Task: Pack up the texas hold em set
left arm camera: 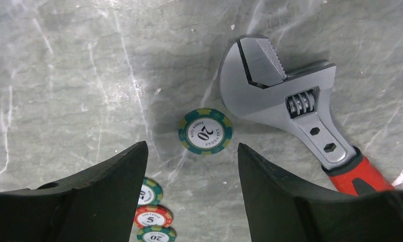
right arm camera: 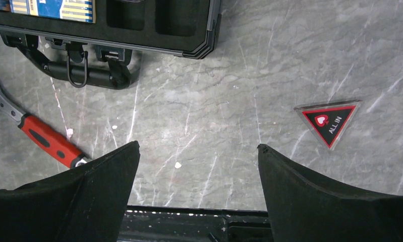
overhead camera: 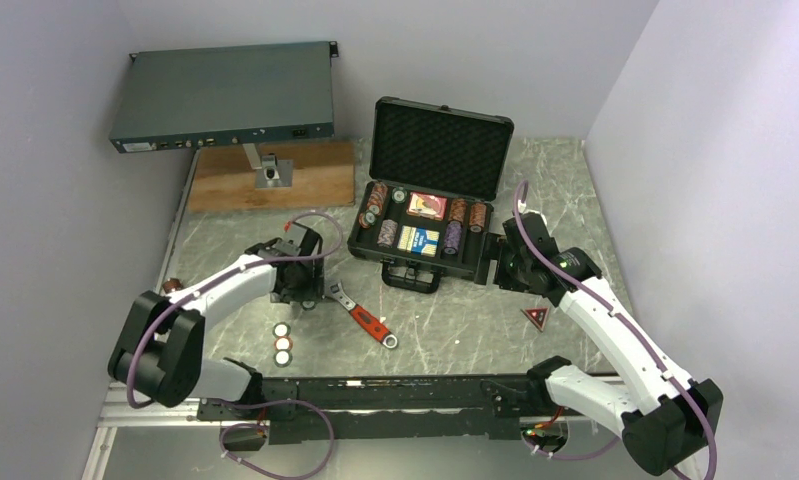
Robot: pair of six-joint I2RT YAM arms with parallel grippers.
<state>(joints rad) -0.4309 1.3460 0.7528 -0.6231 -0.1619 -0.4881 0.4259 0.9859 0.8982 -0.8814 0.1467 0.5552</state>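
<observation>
Black foam lines our open case (overhead camera: pixel 430 195) at the far middle of the table (overhead camera: pixel 455 330), with stacked chips (overhead camera: pixel 377 203), a red deck (overhead camera: pixel 427 206) and a blue deck (overhead camera: pixel 420 240) seated inside. Our left gripper (left arm camera: pixel 190 150) hangs spread above a green "20" chip (left arm camera: pixel 205 131) beside the wrench (left arm camera: pixel 290 101); three more chips (left arm camera: pixel 154 217) lie by its finger (left arm camera: pixel 88 201), one of them partly hidden. Our right gripper (right arm camera: pixel 198 147), also spread, is empty near the red triangle (right arm camera: pixel 329 121).

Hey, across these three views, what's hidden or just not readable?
Top view: numbers on the chips in the case are too small to read.
Left wrist: one of three loose chips sits partly behind a finger of the left gripper and another is cut by the bottom edge.
Right wrist: the case is cut by the top edge; only a strip of the blue deck shows.
</observation>
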